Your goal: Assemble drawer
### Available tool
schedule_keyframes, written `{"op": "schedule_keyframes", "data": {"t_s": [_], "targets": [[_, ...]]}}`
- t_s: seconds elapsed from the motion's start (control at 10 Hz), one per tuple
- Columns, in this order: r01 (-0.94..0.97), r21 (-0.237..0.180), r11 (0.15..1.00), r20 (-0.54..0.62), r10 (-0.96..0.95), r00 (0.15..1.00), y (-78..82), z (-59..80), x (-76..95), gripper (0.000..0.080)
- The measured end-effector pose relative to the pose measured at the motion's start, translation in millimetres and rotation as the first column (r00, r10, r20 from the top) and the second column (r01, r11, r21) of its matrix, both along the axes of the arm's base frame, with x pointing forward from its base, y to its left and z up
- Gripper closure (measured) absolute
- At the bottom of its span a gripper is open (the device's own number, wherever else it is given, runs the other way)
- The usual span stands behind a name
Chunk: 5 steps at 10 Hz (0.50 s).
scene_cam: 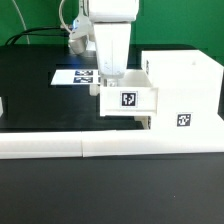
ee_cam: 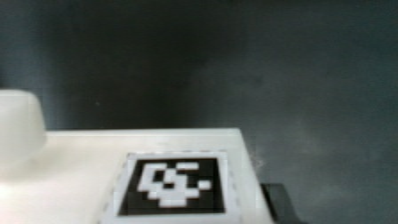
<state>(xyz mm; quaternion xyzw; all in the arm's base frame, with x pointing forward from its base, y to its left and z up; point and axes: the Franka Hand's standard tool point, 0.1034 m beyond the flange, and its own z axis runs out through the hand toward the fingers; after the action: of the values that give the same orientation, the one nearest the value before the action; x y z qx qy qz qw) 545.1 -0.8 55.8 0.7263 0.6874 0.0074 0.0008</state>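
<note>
The drawer's large white housing [scene_cam: 183,85] stands at the exterior view's right, with a tag on its front. One small tray [scene_cam: 127,98], with a tag on its side and a knob [scene_cam: 97,88] on its end, sits against the housing's open side. My gripper [scene_cam: 108,74] comes down from above onto the tray's knob end and appears shut on its wall. In the wrist view the tray's tagged face [ee_cam: 175,185] fills the lower part, the knob [ee_cam: 16,125] shows beside it, and one dark fingertip [ee_cam: 279,201] lies against the tray's edge. The other finger is hidden.
The marker board [scene_cam: 76,75] lies on the black table behind the tray. The long white L-shaped bar [scene_cam: 90,147] runs along the table's front. A white part [scene_cam: 2,105] shows at the exterior view's left edge.
</note>
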Motion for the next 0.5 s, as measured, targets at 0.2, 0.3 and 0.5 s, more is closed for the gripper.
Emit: {"op": "schedule_keyframes", "data": {"t_s": [0.2, 0.3, 0.5], "targets": [[0.002, 0.0, 1.0, 0.001, -0.002, 1.0, -0.7, 0.0, 0.1, 0.0757], [0.002, 0.0, 1.0, 0.0, -0.002, 1.0, -0.7, 0.0, 0.1, 0.0757], [-0.009, -0.001, 1.0, 0.003, 0.009, 1.0, -0.4, -0.3, 0.2, 0.0757]]}}
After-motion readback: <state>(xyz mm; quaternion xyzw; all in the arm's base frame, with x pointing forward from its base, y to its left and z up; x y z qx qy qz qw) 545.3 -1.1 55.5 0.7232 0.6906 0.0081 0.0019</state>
